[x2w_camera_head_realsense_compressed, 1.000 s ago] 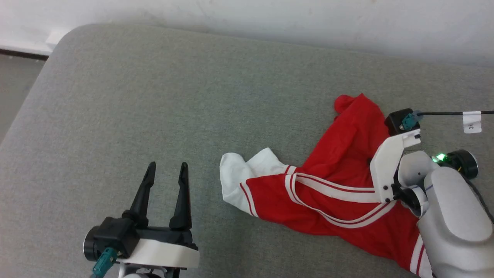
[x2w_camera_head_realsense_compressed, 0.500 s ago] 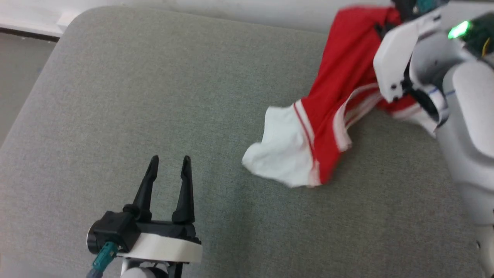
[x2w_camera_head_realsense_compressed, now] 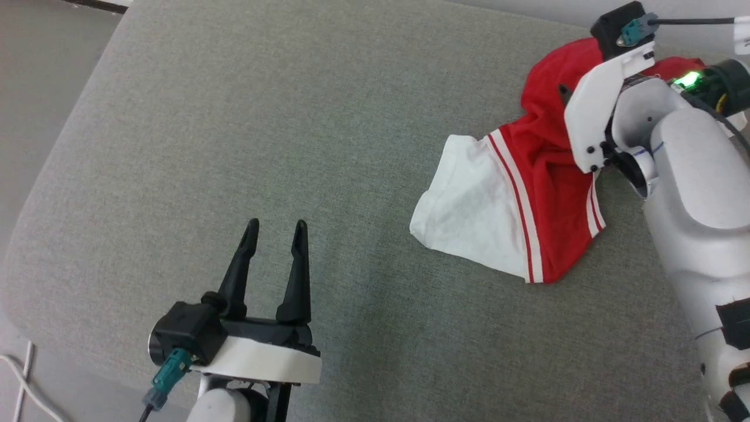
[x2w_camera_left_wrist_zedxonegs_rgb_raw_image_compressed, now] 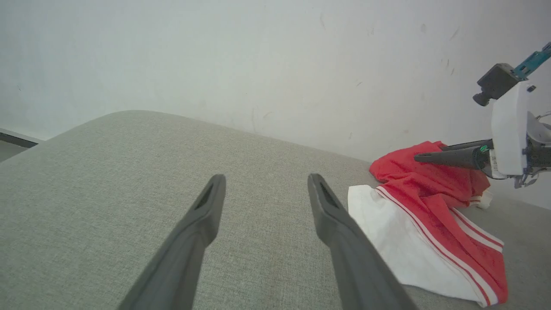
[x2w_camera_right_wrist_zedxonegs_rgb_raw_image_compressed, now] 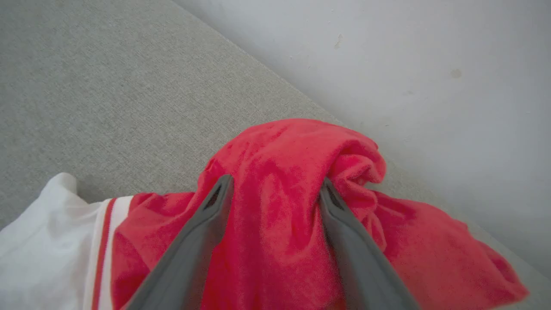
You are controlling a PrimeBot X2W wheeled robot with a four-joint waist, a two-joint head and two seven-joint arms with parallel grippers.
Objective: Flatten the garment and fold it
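Note:
The garment (x2w_camera_head_realsense_compressed: 548, 193), red with a white sleeve end, lies bunched on the grey cushion (x2w_camera_head_realsense_compressed: 234, 117) at the right. It also shows in the left wrist view (x2w_camera_left_wrist_zedxonegs_rgb_raw_image_compressed: 434, 196). My right gripper (x2w_camera_right_wrist_zedxonegs_rgb_raw_image_compressed: 275, 183) is open, its fingers (x2w_camera_right_wrist_zedxonegs_rgb_raw_image_compressed: 202, 232) wide apart around a raised hump of the garment's (x2w_camera_right_wrist_zedxonegs_rgb_raw_image_compressed: 280, 206) red cloth. The left wrist view shows that right gripper (x2w_camera_left_wrist_zedxonegs_rgb_raw_image_compressed: 424, 156) from the side, level over the heap's top. My left gripper (x2w_camera_head_realsense_compressed: 275, 225) is open and empty over bare cushion at the lower left, well apart from the garment. Collar and lettering are hidden.
A pale wall (x2w_camera_left_wrist_zedxonegs_rgb_raw_image_compressed: 258, 64) runs close behind the cushion's far edge, right by the garment. The cushion's rounded left corner drops to the floor (x2w_camera_head_realsense_compressed: 35, 70). A white cable (x2w_camera_head_realsense_compressed: 17, 381) lies at the lower left. My right forearm (x2w_camera_head_realsense_compressed: 697, 199) covers the garment's right side.
The head camera has shifted. A moment ago my right gripper held the garment lifted; it has since opened, and the garment lies bunched with its white sleeve end spread. The left gripper stays open.

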